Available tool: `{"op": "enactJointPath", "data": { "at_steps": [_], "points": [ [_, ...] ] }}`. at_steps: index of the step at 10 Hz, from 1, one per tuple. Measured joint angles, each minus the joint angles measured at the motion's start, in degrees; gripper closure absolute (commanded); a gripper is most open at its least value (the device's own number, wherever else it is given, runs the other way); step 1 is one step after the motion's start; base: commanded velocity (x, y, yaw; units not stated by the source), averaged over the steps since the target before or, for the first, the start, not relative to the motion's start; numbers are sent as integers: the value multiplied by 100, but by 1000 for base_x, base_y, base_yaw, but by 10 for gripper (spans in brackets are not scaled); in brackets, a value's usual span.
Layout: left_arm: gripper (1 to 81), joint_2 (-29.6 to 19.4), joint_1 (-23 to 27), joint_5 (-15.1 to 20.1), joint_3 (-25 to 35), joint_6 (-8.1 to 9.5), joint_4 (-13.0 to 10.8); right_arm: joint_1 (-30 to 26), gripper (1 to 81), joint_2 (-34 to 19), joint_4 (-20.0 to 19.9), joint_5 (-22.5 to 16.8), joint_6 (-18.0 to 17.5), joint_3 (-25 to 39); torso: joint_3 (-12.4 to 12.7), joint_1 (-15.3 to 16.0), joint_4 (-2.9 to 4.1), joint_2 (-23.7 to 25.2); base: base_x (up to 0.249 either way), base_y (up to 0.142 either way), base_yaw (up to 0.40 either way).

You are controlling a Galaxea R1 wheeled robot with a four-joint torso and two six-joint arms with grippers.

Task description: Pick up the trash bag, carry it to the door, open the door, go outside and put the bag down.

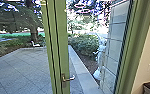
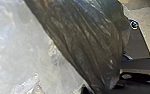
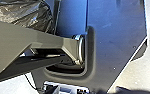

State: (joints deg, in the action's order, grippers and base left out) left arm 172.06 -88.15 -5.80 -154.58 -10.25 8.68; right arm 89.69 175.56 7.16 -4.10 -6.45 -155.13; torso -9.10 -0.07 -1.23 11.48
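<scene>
Paved yard [image 1: 23,65] seen past one green door upright [image 1: 56,47], the landmark, which bears one lever handle [image 1: 69,79]. Left of the landmark: one tree trunk [image 1: 33,22] and one small white object, unidentified. Right of it: hedge [image 1: 83,45], pale stone edging [image 1: 84,76], one gridded panel [image 1: 113,50] and beige wall [image 1: 149,60]; a pale shape before the panel is indistinct, and a dark item at lower right is cut off. Open paving reaches from the landmark toward the tree. One dark, translucent trash bag [image 2: 83,42], cropped, lies close to the left wrist camera, its position relative to the landmark undetermined. Whether either claw is open, closed or gripping cannot be told.
</scene>
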Motion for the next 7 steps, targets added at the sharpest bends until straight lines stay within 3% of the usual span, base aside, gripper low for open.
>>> {"op": "enactJointPath", "data": {
  "at_steps": [7],
  "points": [
    [811, -6, 15, 2, -2, -2, -11, 0, 10, 11, 0, 2, -2, 0, 0, 0, 0, 0, 0, 0, 349]
  ]
}}
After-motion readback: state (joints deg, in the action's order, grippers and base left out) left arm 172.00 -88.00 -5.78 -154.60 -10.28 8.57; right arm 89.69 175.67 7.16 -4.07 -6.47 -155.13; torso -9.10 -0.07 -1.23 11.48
